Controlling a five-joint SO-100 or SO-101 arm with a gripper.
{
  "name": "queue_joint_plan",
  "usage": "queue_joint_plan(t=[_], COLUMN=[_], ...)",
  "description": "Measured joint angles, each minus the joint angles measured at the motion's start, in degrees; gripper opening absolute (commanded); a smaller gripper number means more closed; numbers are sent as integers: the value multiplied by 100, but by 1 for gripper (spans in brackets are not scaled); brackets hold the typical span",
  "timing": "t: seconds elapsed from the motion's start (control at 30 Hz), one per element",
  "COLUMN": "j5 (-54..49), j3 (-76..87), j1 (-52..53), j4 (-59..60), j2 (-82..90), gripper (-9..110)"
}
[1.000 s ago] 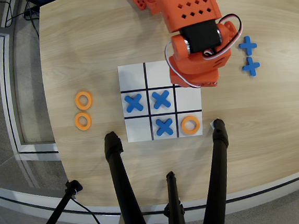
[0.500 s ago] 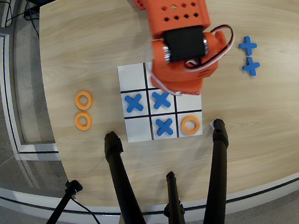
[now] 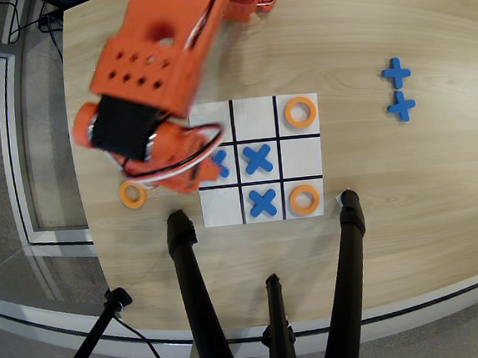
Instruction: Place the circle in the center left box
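- Overhead view — orange arm point(image 3: 159, 77) blurred, reaching over the board's point(image 3: 259, 160) left edge.
- Gripper point(image 3: 152, 185) hidden under wrist; jaw state cannot be told.
- Loose circle point(image 3: 132, 193) on table point(image 3: 407, 181) just left of board, beside gripper.
- Centre-right square point(image 3: 301, 157) plain white; left middle holds a blue cross point(image 3: 218, 164).

blue crosses point(image 3: 398, 90), black tripod legs point(image 3: 197, 291)

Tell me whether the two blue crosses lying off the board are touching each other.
Cannot tell. In the overhead view the upper cross and lower cross sit nearly tip to tip, with neither contact nor gap plain.
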Motion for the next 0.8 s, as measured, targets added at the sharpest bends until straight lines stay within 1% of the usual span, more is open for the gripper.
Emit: queue_joint_plan(t=[0.03, 0.2, 0.3, 0.43, 0.8], j5=[-97, -466, -633, -721, -738], j3=[-114, -1143, -1846, -2355, -2408], j1=[149, 791, 1081, 1283, 1371], j4=[-114, -422, -483, -571, -571], j2=[-229, -1512, -2250, -3067, -3630], gripper=[30, 30, 30, 30, 30])
